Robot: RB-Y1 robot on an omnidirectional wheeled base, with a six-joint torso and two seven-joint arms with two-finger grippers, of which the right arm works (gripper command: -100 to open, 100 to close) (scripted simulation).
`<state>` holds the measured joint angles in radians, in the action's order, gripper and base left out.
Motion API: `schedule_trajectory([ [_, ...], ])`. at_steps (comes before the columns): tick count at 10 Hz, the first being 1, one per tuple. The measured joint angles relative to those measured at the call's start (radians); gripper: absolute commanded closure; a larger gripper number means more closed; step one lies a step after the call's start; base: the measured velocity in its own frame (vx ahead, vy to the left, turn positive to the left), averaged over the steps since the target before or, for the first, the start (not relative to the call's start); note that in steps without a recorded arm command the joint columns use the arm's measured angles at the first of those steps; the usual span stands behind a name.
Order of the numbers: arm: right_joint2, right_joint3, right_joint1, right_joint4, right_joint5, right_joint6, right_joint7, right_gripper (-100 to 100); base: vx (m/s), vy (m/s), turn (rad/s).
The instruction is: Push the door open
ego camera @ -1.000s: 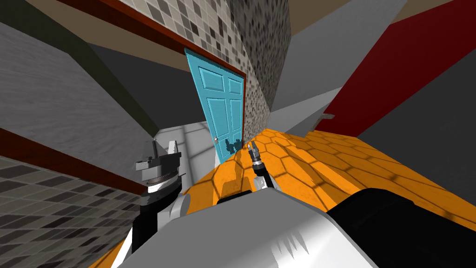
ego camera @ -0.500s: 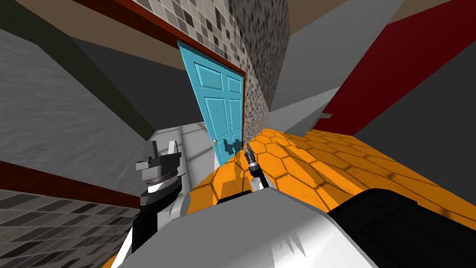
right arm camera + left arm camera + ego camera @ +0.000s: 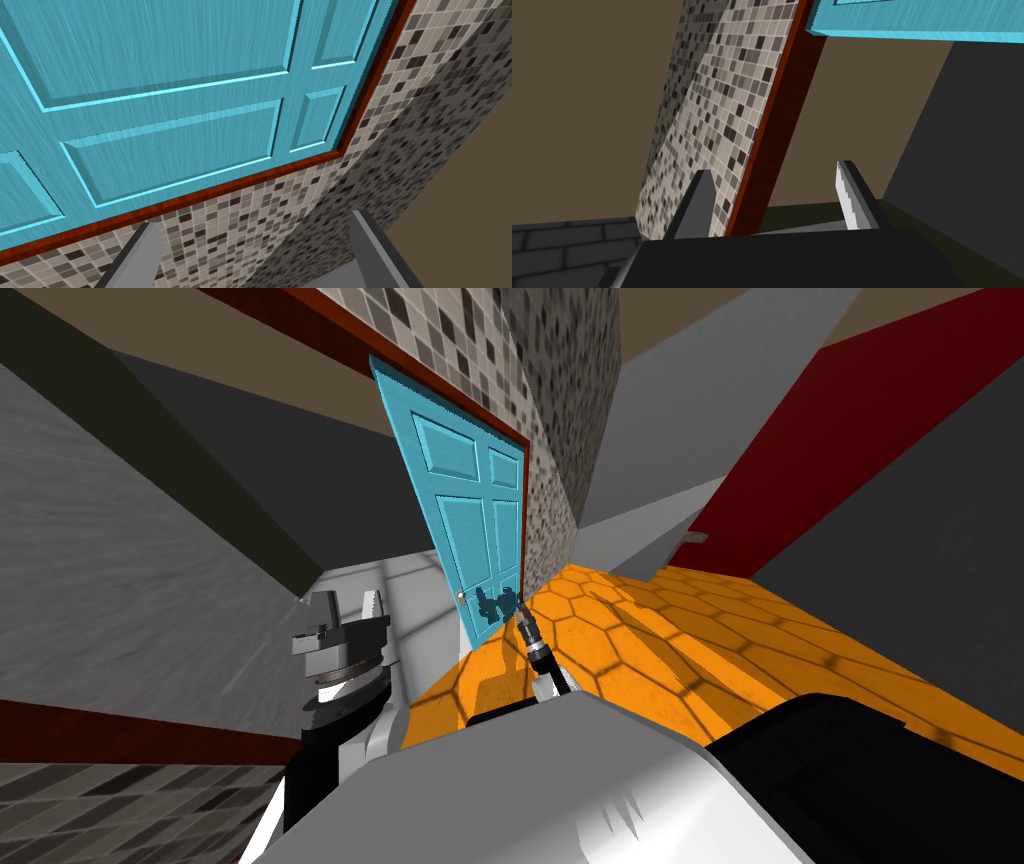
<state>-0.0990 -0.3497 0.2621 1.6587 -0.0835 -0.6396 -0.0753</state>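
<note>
Nearer, still swung away, tall upright door (image 3: 470, 498); right hand (image 3: 518, 606) by its base, fingers apart.

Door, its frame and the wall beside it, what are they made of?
The door looks like wood painted turquoise: fine streaky grain runs across its recessed panels. The frame looks like reddish-brown wood, also grained. The wall is a mosaic of small square tiles in beige, grey and black, probably ceramic.
</note>
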Motion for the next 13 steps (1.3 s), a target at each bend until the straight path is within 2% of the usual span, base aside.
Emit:
schedule_trajectory([
  [2, 0.002, -0.027, -0.016, -0.044, 0.002, -0.005, 0.004, -100, 0.091, 0.04, -0.042],
  [4, -0.007, -0.053, -0.023, -0.08, 0.002, -0.014, 0.014, -100, 0.084, 0.039, -0.05],
  [5, -0.004, -0.069, -0.026, -0.086, 0.004, -0.006, 0.013, -100, 0.059, 0.023, -0.01],
  [9, -0.003, -0.106, -0.06, -0.173, 0.005, -0.027, 0.022, -100, 0.084, 0.031, -0.042],
  [13, -0.003, -0.157, -0.088, -0.244, 0.007, -0.027, 0.032, -100, 0.088, 0.046, -0.043],
])
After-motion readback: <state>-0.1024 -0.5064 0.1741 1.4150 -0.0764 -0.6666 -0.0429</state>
